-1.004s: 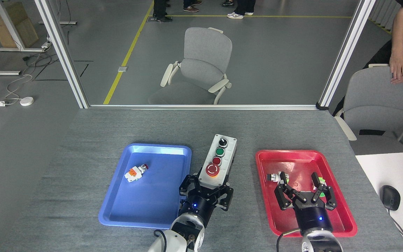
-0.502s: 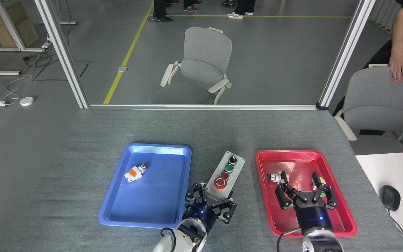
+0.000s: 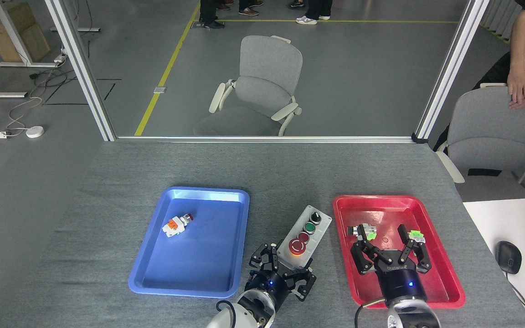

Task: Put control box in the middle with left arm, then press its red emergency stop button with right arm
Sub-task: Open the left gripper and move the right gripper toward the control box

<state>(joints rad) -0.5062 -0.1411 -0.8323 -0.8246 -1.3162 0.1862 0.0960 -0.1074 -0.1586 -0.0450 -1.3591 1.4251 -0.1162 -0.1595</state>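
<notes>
The control box (image 3: 307,231) is a light-grey elongated box lying slanted on the grey table between the two trays. Its black knob sits at the far end. The red emergency stop button (image 3: 297,246), with a yellow ring, sits at the near end. My left gripper (image 3: 284,268) is opening around the box's near end, with its fingers (image 3: 262,258) on both sides of it. My right gripper (image 3: 388,251) hovers open over the red tray (image 3: 445,266), to the right of the box, with nothing between its fingers.
A blue tray (image 3: 198,273) on the left holds a small white-and-orange switch (image 3: 177,224). Small parts with green pieces (image 3: 365,231) lie in the red tray. A white desk with a black mouse (image 3: 508,257) stands at the right, and a person behind a chair (image 3: 490,127).
My left gripper has carried the control box rightward and nearer to me, down toward the table between the trays. The right gripper has shifted slightly left over the red tray.
</notes>
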